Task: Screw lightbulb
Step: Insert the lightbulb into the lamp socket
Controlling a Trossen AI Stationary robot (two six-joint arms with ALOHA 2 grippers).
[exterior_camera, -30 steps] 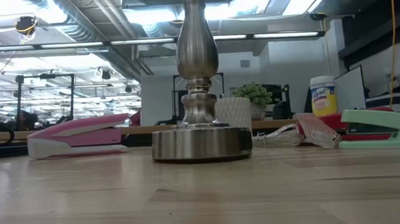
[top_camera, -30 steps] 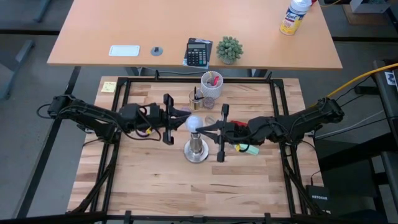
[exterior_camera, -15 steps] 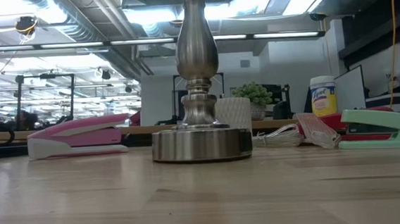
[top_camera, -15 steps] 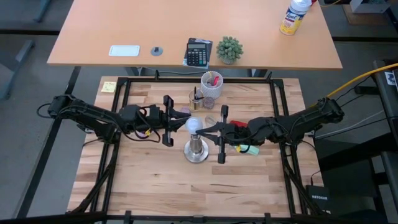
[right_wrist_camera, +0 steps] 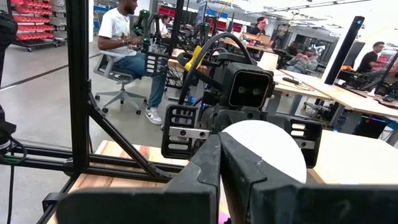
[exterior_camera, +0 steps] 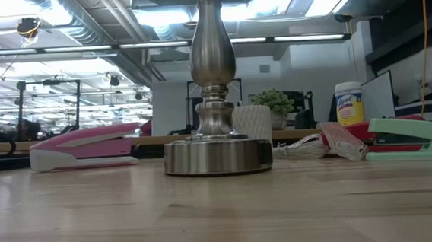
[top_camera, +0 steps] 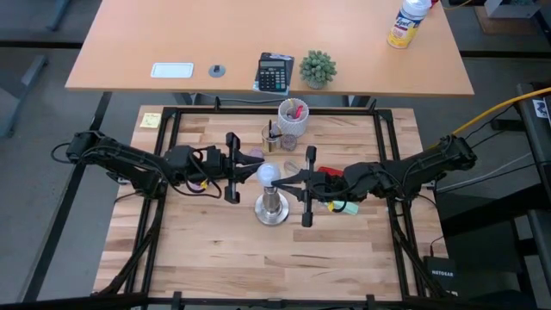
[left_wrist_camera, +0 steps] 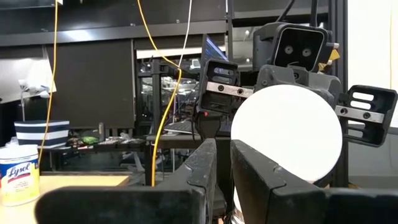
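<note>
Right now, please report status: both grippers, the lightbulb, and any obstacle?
Left gripper beside the lightbulb, grip unclear. Right gripper shut, at the lightbulb's other side. Lightbulb atop metal stand. Nothing in the way.

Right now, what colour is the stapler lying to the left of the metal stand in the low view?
The stapler is pink with a white underside, clearest in the low view.

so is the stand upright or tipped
Upright: the stand sits flat on its round base on the table.
</note>
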